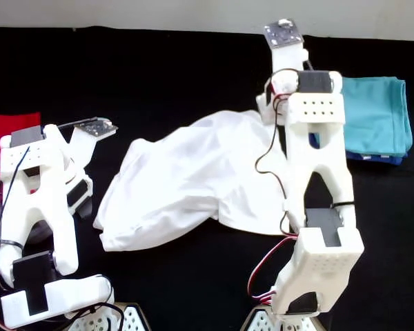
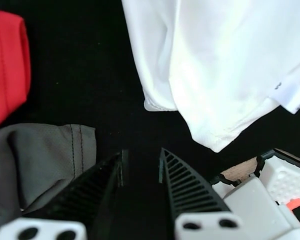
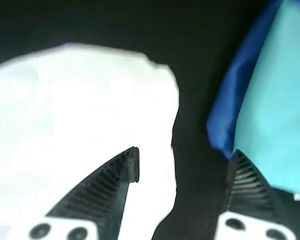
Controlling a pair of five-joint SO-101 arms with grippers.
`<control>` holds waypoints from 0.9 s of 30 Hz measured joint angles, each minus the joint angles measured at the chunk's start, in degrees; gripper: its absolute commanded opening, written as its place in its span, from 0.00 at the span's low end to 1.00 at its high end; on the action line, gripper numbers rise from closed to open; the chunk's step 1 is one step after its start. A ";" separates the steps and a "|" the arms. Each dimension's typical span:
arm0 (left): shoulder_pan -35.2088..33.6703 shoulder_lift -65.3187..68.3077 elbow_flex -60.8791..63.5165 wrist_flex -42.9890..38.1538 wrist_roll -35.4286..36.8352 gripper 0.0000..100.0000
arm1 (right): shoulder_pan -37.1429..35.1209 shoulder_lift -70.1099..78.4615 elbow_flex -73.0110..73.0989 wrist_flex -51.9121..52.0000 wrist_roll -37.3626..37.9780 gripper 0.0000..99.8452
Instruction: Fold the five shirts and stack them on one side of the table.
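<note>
The white shirt (image 1: 193, 179) is thin, smooth cloth; the grey shirt (image 2: 35, 160) matt, with a stitched hem. The left end effector (image 2: 142, 155) is ribbed black plastic, the surface (image 1: 159, 76) matt black.

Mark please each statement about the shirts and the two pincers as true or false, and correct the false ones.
1. The white shirt lies crumpled, not neatly folded, in the middle of the table. True.
2. The teal shirt lies under the blue shirt. False: the teal one lies on top of the blue one.
3. The right pincer is shut on the white shirt. False: it is open and holds nothing.
4. The left pincer is open, with a grey shirt beside it. True.
5. The red shirt lies on the white shirt. False: they lie apart.
</note>
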State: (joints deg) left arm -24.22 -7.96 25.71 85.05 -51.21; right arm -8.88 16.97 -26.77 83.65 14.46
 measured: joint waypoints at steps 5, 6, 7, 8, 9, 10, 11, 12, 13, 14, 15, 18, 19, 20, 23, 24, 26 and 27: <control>0.00 0.00 0.00 0.00 0.44 0.12 | 0.00 0.00 -0.62 8.79 0.00 0.28; 0.00 0.00 0.00 0.00 0.44 0.12 | 0.00 0.00 -0.62 10.29 0.00 0.28; 0.00 0.00 0.00 0.00 0.44 0.12 | 0.00 0.00 -0.62 11.69 0.00 0.28; 0.00 0.00 0.00 0.00 0.44 0.12 | 0.00 0.00 -0.62 13.19 0.00 0.28; 0.00 0.00 0.00 0.00 0.44 0.12 | 0.00 0.00 -0.62 14.42 0.00 0.28; 0.00 0.00 0.00 0.00 0.44 0.12 | 0.00 0.00 -0.62 15.30 0.00 0.28; 0.00 0.00 0.00 0.00 0.44 0.12 | 0.00 0.00 -0.62 16.00 0.00 0.28; 0.00 0.00 0.00 0.00 0.44 0.12 | 0.00 0.00 -0.62 16.35 -0.09 0.28; 0.00 0.00 0.00 0.00 0.44 0.12 | 0.00 0.00 -0.53 16.53 -0.79 0.28; 0.00 0.00 0.00 0.00 0.44 0.12 | 0.00 -0.44 0.26 16.62 -1.76 0.28; 0.00 0.00 0.00 0.00 0.44 0.12 | 0.00 -1.49 1.67 16.70 -2.55 0.28; 0.00 0.00 0.00 0.00 0.44 0.12 | -0.79 -6.95 9.14 16.79 -3.96 0.28; 0.00 0.00 0.00 0.00 0.44 0.12 | -1.41 -9.14 12.57 16.79 -4.04 0.28; 0.00 0.00 0.00 0.00 0.44 0.12 | -1.67 -11.25 16.00 16.70 -4.22 0.28; 0.00 0.00 0.00 0.00 0.44 0.12 | -1.76 -17.67 28.22 12.31 -4.22 0.28; 0.00 0.00 0.00 0.00 0.44 0.12 | -1.76 -19.43 32.44 10.20 -4.22 0.28; 0.00 0.00 0.00 0.00 0.44 0.12 | -2.64 -22.59 41.41 4.66 -3.60 0.28; 0.00 0.00 0.00 0.00 0.44 0.12 | -3.34 -23.65 45.89 1.32 -2.55 0.28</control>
State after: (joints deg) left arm -24.22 -7.96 25.71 85.05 -50.77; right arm -12.22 -6.68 19.12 84.97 11.91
